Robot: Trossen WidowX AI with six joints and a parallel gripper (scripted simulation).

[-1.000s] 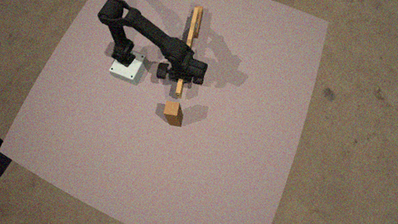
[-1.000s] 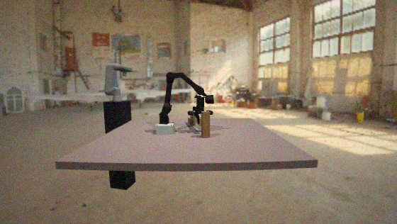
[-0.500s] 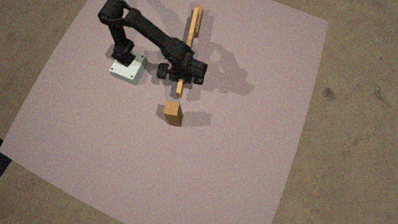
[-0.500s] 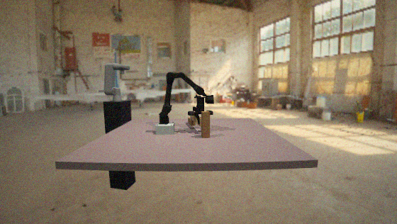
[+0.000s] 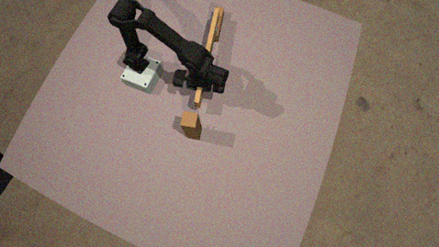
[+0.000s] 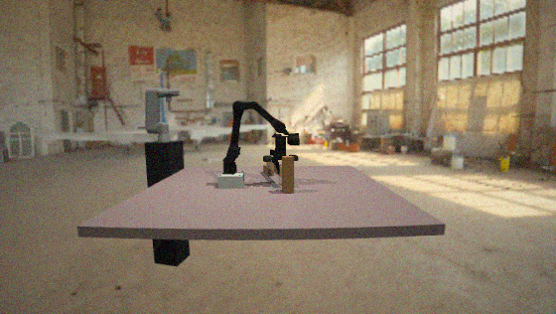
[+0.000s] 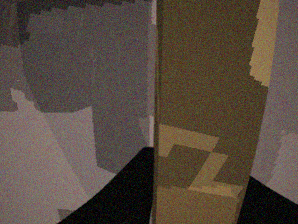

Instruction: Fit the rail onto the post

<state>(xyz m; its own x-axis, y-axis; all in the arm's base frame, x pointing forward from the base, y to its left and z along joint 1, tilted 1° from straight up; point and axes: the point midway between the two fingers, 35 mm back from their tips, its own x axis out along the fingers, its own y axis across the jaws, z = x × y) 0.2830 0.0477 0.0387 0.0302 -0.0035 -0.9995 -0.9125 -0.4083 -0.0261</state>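
Note:
The long wooden rail (image 5: 208, 49) runs from the footboard block (image 5: 220, 15) at the far side of the mat towards the short wooden post (image 5: 191, 124). My gripper (image 5: 201, 80) is shut on the rail near its near end and holds that end off the mat. The rail's near tip (image 5: 197, 102) sits a short gap away from the post, apart from it. In the wrist view the rail (image 7: 202, 110) fills the middle between my fingers. The pegs are too small to make out. From the side view the gripper (image 6: 280, 158) stands just behind the post (image 6: 288, 174).
The arm's white base (image 5: 141, 76) sits to the left of the rail on the pink mat. A black stand with a grey device (image 6: 163, 149) is behind the table's left side. The mat's edges lie well away from the work area.

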